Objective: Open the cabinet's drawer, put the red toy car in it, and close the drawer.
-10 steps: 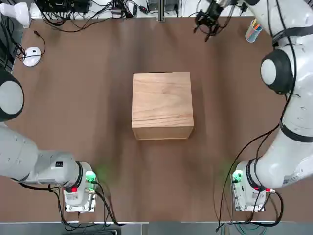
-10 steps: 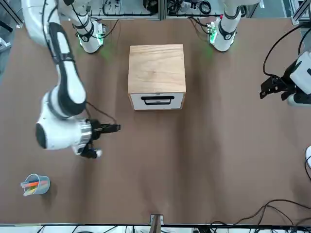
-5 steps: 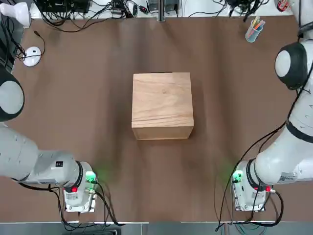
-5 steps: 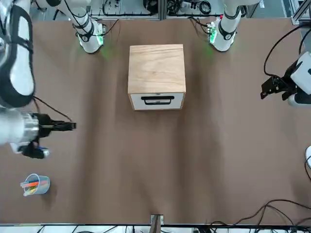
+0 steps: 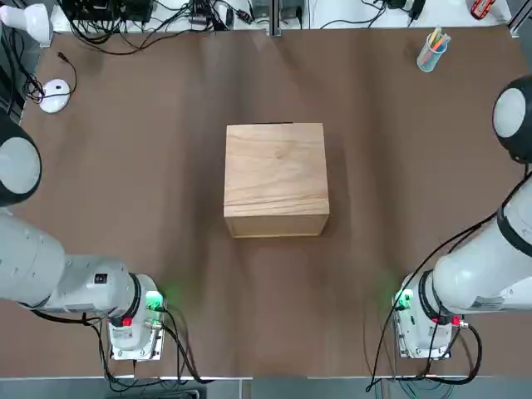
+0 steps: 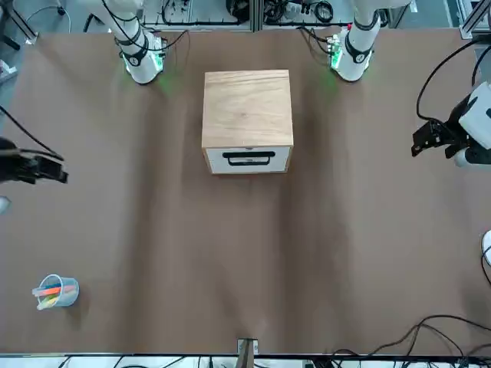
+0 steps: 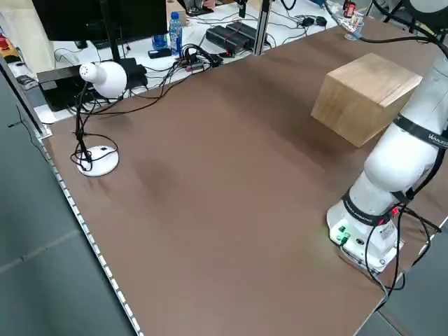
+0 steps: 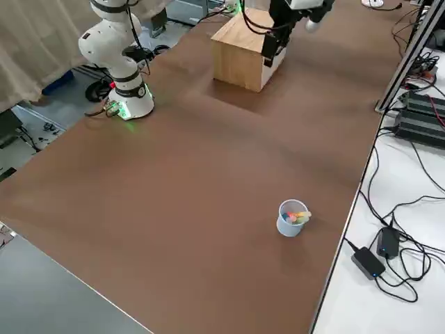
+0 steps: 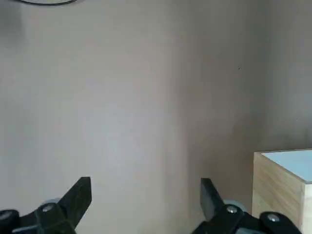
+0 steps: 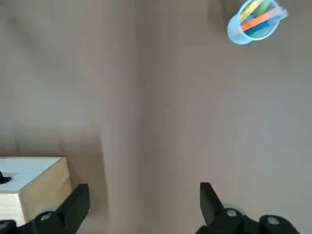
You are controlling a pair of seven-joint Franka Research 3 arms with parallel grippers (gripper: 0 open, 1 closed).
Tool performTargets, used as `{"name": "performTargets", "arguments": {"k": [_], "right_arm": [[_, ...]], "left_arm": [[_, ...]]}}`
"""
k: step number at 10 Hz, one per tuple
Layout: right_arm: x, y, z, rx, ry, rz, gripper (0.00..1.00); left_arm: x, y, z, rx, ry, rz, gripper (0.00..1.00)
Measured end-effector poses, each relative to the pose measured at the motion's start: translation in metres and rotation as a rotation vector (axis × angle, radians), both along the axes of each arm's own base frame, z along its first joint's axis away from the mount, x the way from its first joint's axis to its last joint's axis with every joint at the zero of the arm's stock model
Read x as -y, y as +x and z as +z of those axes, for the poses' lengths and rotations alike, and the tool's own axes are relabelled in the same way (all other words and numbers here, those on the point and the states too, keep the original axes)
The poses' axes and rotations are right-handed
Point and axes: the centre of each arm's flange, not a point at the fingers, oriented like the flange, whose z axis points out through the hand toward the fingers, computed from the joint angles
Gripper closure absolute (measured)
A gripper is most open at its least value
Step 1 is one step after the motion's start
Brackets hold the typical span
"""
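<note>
the right pincer, spread open, has been swung outward from the cabinet; the drawer is left shut, nothing gripped.

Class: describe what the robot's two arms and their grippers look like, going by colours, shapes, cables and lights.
Both arms are glossy white, rounded segments with dark joint bands. The bases carry green and red lights and black cables. The left gripper and right gripper each have two black, wedge-shaped fingers with small grey screws.

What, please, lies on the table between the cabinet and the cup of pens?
Nothing: in the front view, only bare brown table lies between the cabinet and the cup of pens.
</note>
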Motion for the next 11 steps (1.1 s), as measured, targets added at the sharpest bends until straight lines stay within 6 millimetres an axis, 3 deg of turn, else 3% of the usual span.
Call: {"name": "performTargets", "arguments": {"k": [1,3,6,11], "right_arm": [[0.011,-0.01,0.013,0.002,0.002,-0.003,0.0],[0.009,-0.034,0.032,0.02,0.005,0.002,0.0],[-0.002,-0.062,0.035,0.037,-0.006,0.007,0.0],[0.006,-0.067,0.037,0.044,-0.01,-0.01,0.0]], "left_arm": [[0.0,0.0,0.0,0.0,0.0,0.0,0.01],[0.0,0.0,0.0,0.0,0.0,0.001,0.01],[0.0,0.0,0.0,0.0,0.0,0.001,0.01],[0.0,0.0,0.0,0.0,0.0,0.002,0.01]]}}
